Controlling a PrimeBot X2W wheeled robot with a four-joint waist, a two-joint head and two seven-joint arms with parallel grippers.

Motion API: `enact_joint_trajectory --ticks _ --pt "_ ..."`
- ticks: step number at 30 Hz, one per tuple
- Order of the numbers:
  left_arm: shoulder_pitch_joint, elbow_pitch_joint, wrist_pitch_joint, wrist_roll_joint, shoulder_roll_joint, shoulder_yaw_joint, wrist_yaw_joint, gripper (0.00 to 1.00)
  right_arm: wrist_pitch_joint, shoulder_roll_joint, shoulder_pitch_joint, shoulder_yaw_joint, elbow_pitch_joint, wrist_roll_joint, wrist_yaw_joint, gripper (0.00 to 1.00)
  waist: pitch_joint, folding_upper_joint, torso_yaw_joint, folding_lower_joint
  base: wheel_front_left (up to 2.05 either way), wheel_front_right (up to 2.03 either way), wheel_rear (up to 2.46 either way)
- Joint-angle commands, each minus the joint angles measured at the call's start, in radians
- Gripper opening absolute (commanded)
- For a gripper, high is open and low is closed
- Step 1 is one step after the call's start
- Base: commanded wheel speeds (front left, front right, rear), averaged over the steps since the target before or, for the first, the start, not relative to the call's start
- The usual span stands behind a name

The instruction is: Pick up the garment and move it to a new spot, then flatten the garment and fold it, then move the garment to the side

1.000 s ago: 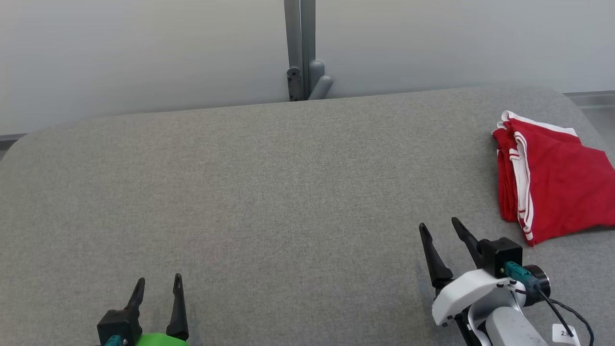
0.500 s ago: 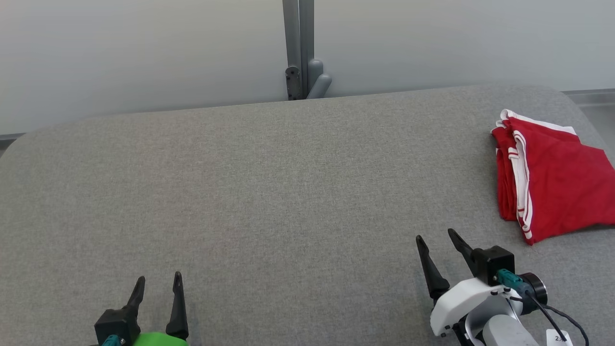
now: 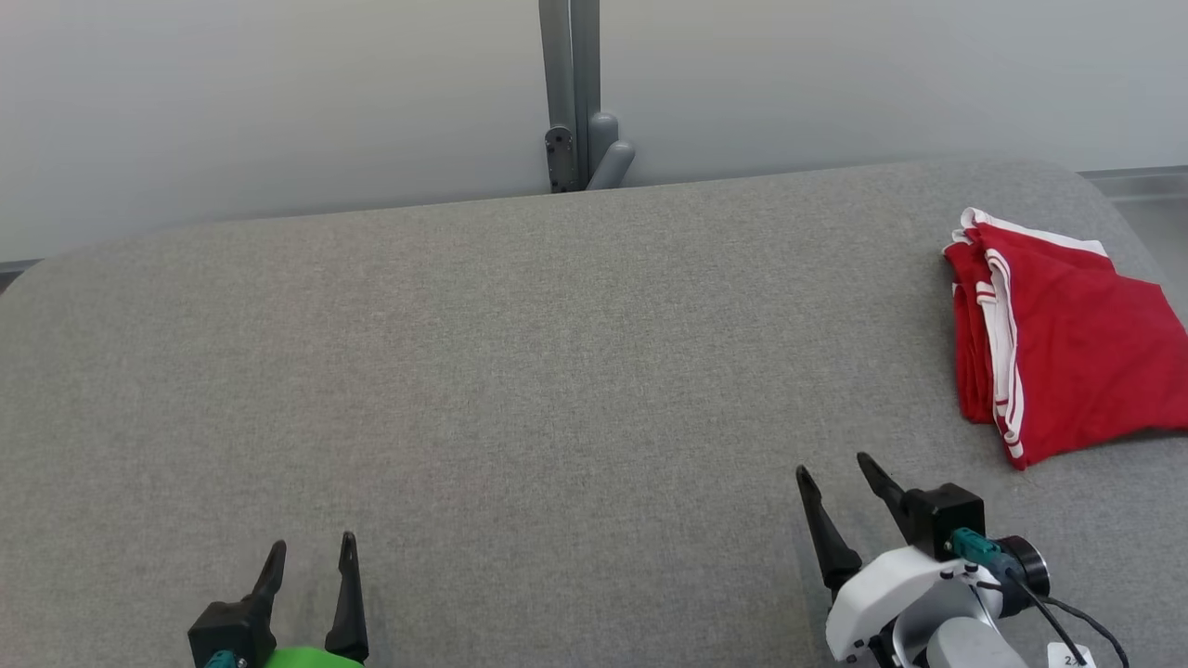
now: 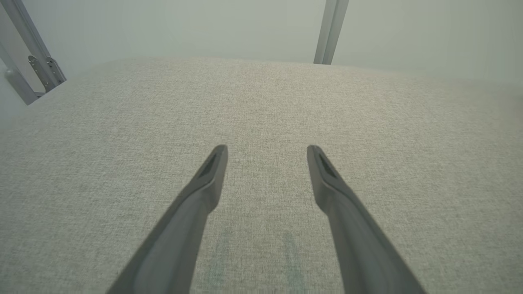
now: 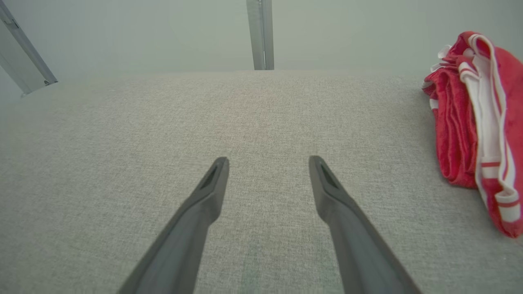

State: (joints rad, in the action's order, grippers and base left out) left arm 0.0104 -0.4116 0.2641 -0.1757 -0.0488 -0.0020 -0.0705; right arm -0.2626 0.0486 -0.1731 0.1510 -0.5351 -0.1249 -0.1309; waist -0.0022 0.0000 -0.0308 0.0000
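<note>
Cut off by the right frame edge in the head view: the outer side of the red garment [image 3: 1067,353]. Cropped at the bottom edge: the left gripper [image 3: 314,543], fingers spread wide, empty, over the grey fabric surface [image 3: 557,353]. Behind it, a grey metal post [image 3: 571,93] against a pale wall. Right gripper [image 3: 832,464] likewise gaping, empty, near the garment but apart. Garment folded into a layered wad, white-striped hems, at the surface's right end.

Right gripper [image 3: 832,464]: long black fingers [image 3: 824,533], white wrist shell [image 3: 882,594], teal connector [image 3: 970,544].
</note>
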Motion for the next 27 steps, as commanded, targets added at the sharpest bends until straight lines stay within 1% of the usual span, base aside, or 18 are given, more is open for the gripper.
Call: enact_joint_trajectory --ticks 1,13,14,18,27 --pt "-0.001 0.006 0.000 0.000 -0.001 0.001 0.000 1.00 0.000 0.001 -0.003 0.000 0.005 0.000 0.000 1.00 0.000 0.0000 0.000 0.0000 0.00 0.00 0.00" --pt "-0.005 0.004 0.000 -0.003 -0.001 0.002 -0.004 1.00 0.000 0.001 -0.009 0.001 0.009 -0.004 0.000 1.00 0.003 0.0000 0.002 0.0000 0.00 0.00 0.00" --pt "0.005 -0.010 0.000 -0.001 0.002 0.000 0.000 0.00 0.001 -0.001 0.014 0.000 -0.007 -0.001 0.000 0.00 0.003 0.0000 0.002 0.0000 0.00 0.00 0.00" --pt "0.006 -0.043 -0.002 -0.006 0.005 0.001 0.000 0.00 0.003 -0.003 0.034 -0.001 -0.033 -0.004 0.000 0.00 0.003 0.0000 0.002 0.0000 0.00 0.00 0.00" --pt "-0.016 -0.023 -0.054 -0.181 0.004 0.023 -0.008 0.00 0.050 -0.003 0.033 -0.034 0.004 -0.187 0.000 0.00 0.003 0.0000 0.005 0.0000 0.00 0.00 0.00"
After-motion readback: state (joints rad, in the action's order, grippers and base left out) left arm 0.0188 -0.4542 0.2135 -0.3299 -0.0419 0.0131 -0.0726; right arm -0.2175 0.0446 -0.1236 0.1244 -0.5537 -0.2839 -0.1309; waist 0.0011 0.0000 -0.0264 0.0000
